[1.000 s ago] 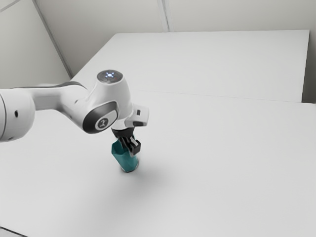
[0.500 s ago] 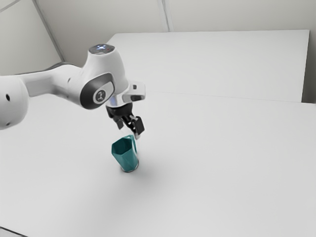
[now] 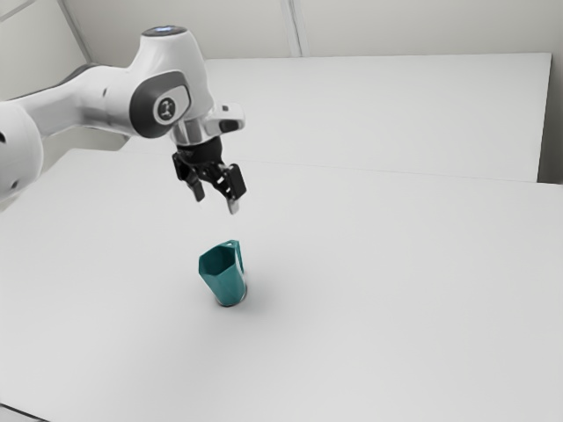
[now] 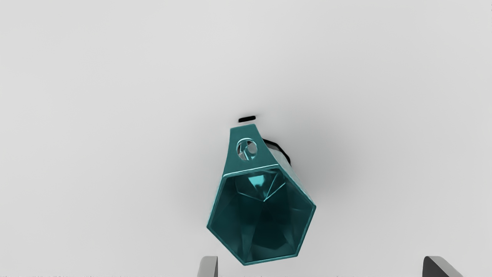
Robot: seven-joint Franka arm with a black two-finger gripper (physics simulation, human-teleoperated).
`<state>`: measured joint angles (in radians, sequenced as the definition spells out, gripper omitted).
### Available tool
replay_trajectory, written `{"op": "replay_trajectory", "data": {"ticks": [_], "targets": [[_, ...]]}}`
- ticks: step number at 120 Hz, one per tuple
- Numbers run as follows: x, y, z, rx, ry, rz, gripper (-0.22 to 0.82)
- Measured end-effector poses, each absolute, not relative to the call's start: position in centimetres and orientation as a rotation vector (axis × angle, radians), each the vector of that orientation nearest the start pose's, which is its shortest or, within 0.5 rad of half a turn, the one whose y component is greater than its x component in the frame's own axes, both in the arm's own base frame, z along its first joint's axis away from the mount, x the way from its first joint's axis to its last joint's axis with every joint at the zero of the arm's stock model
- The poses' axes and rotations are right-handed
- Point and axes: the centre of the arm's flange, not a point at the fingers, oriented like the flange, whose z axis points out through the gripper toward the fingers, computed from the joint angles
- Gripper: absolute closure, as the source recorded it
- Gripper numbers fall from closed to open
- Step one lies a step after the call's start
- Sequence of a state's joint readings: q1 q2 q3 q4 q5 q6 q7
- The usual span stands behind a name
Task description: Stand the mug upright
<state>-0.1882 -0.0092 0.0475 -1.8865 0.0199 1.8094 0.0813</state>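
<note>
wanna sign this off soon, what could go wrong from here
The glossy teal hexagonal mug stands mouth up on a base narrower than its mouth, so a nudge might tip it. The open black two-finger tool hangs above; coming down, it could clip the mug's rim. The teal handle juts out and might get snagged.

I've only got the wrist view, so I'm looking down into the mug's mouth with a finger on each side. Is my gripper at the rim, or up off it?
Observer: Up off it. The gripper hangs above the mug, with a visible gap between them.
Operator: And where does my arm come in from?
Observer: From the exterior view's left; the arm slants up toward the hand.
</note>
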Motion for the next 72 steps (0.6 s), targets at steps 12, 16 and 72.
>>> {"op": "replay_trajectory", "data": {"ticks": [12,16,72], "targets": [[55.0,-7.1,51.6,-3.116,0.33,0.104,0.03],[55.2,-7.0,52.2,-3.12,0.324,0.098,0.02],[56.5,-4.4,60.5,-3.137,0.237,0.015,0.02]]}}
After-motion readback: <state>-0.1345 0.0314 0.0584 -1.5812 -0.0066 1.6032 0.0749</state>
